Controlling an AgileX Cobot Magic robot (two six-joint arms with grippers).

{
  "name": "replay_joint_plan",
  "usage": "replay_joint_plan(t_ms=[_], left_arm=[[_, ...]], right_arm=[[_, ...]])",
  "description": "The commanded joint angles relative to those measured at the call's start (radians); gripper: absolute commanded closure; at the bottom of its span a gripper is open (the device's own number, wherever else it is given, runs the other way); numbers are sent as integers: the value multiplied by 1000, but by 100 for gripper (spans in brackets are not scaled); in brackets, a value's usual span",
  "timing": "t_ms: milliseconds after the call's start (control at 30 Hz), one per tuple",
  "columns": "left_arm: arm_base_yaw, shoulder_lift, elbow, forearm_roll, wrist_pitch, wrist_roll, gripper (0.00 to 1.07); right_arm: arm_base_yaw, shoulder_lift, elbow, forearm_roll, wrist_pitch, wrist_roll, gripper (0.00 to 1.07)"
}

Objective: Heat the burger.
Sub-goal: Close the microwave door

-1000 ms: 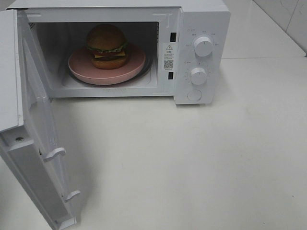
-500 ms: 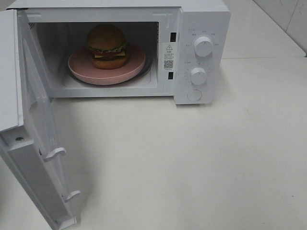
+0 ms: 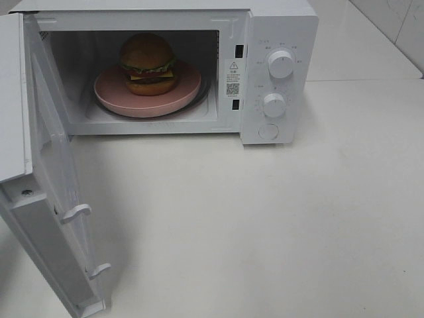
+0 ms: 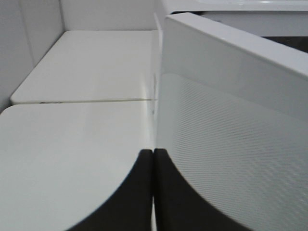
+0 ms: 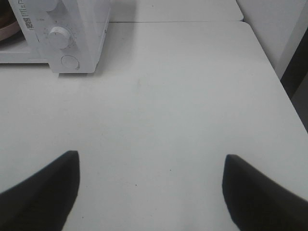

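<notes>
Even, bright overhead light is seen in all views; white table (image 3: pixel 265 218) is slightly washed out, no hard glare; soft shadows are cast beside the open door (image 3: pixel 53 199) and right of the microwave (image 3: pixel 278 40); cavity is dimmer, burger (image 3: pixel 148 63) still resolved; faint sheen is noted on the door in the left wrist view; left gripper (image 4: pixel 153 159) and right gripper (image 5: pixel 150 159) are rendered as defocused black shapes.

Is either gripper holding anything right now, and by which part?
Nothing is held: left gripper shut on nothing, right gripper open and empty.
</notes>
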Motion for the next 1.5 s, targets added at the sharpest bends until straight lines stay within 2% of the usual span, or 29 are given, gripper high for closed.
replay_joint_plan(t_ms=[33,167,267,433,633,667,700,833,900,1000,1067,1267,1500], left_arm=[[3,80,0,120,-119,-91,107],[3,193,0,143,-209,-106,107],[3,213,0,150,-237,-106,107],[3,332,-2,260,-387,-107,107],[-7,391,-4,263,-445,-121,107],[-36,414,-19,272,-449,-122,107],[-72,434,-44,271,-442,-122,107],[-123,456,-81,242,-427,-120,107],[-162,470,-107,220,-426,-101,107],[-174,477,-116,207,-426,-98,107],[-205,500,-144,163,-427,-97,107],[-229,527,-165,155,-428,-97,107],[-309,608,-228,152,-427,-97,107]], right_arm=[[-8,-25,4,2,-12,2,31],[-8,-25,4,2,-12,2,31],[-8,-25,4,2,-12,2,31],[-8,-25,4,2,-12,2,31],[-8,-25,4,2,-12,2,31],[-8,-25,4,2,-12,2,31],[-8,-25,4,2,-12,2,31],[-8,-25,4,2,-12,2,31],[-8,-25,4,2,-12,3,31],[-8,-25,4,2,-12,3,31],[-8,-25,4,2,-12,3,31],[-8,-25,4,2,-12,3,31],[-8,-25,4,2,-12,3,31]])
